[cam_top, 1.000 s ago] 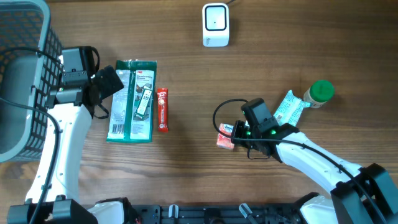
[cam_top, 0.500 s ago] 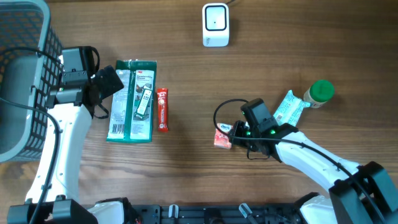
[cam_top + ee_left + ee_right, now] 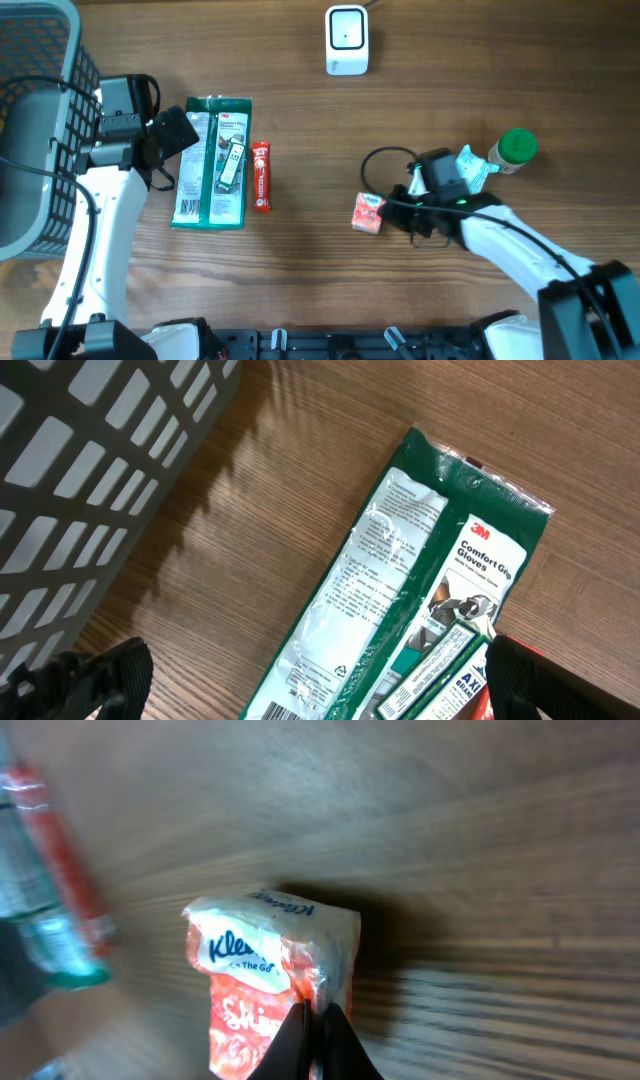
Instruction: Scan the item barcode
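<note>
A small orange-and-white Kleenex tissue pack (image 3: 367,213) (image 3: 262,982) lies just right of the table's middle. My right gripper (image 3: 390,209) (image 3: 312,1028) is shut, its fingertips pinched together on the wrapper at the pack's right edge. The white barcode scanner (image 3: 347,40) stands at the back centre, far from the pack. My left gripper (image 3: 176,138) (image 3: 315,695) hangs wide open over the upper left end of a green 3M gloves pack (image 3: 212,162) (image 3: 400,580), with nothing between its fingers (image 3: 105,670).
A slim white-and-green box (image 3: 232,165) rests on the gloves pack, and a red stick pack (image 3: 261,176) lies beside it. A grey mesh basket (image 3: 40,110) (image 3: 90,470) stands at the far left. A green-capped bottle (image 3: 514,149) and a teal packet (image 3: 468,172) sit at the right.
My right gripper went from slightly open to shut and edged away from me; the tissue pack shifted slightly right and away from me with it. The left arm has not moved.
</note>
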### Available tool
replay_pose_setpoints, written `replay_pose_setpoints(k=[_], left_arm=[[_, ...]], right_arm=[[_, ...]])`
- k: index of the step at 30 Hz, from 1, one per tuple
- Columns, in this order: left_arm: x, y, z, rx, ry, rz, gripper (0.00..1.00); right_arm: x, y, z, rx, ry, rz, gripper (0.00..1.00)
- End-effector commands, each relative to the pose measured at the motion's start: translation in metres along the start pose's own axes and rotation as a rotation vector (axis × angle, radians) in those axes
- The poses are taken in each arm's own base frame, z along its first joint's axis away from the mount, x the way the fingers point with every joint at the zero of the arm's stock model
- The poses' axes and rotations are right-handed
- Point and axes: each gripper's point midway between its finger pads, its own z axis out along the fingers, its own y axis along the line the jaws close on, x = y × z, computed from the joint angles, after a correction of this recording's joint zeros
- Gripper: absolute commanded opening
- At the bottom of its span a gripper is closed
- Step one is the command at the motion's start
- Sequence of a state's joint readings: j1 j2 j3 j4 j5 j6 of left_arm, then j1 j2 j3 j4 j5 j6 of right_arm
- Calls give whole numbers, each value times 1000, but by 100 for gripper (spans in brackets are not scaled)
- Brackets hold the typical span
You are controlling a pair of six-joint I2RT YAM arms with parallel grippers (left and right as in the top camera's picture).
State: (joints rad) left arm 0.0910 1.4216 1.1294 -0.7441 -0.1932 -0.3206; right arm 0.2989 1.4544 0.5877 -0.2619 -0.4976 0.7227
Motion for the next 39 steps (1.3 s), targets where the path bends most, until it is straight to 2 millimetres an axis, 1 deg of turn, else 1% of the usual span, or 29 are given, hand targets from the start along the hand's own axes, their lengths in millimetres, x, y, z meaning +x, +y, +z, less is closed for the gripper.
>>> replay_pose_setpoints(k=[1, 4, 5, 8, 12, 13, 19, 21, 24, 29, 33, 39], left_arm=[[-3, 0, -2, 4, -10, -15, 100], [-3, 0, -2, 4, -10, -15, 100], [-3, 0, -2, 4, -10, -15, 100], [-3, 0, -2, 4, -10, -15, 100], [-3, 1, -2, 4, -10, -14, 100], [-3, 1, -2, 4, -10, -14, 100], [-3, 1, -2, 4, -10, -14, 100], [-3, 0, -2, 4, -10, -15, 100], [-3, 1, -2, 4, -10, -14, 100], [-3, 1, -2, 4, -10, -15, 100], [-3, 1, -2, 4, -10, -15, 100], [-3, 0, -2, 4, -10, -15, 100]], right_arm=[[9, 54, -42, -372, 72, -218, 4], [13, 72, -71, -546, 73, -331, 4], [14, 77, -77, -588, 74, -354, 4], [23, 95, -107, -783, 98, -449, 4], [35, 113, -141, -997, 145, -559, 4], [37, 115, -146, -1025, 158, -576, 4], [28, 127, -156, -1025, 146, -628, 4], [22, 137, -166, -1020, 132, -669, 4], [20, 150, -182, -1008, 118, -706, 4], [26, 168, -211, -993, 67, -749, 4], [26, 171, -221, -989, 37, -740, 4], [22, 168, -223, -978, 53, -673, 4]])
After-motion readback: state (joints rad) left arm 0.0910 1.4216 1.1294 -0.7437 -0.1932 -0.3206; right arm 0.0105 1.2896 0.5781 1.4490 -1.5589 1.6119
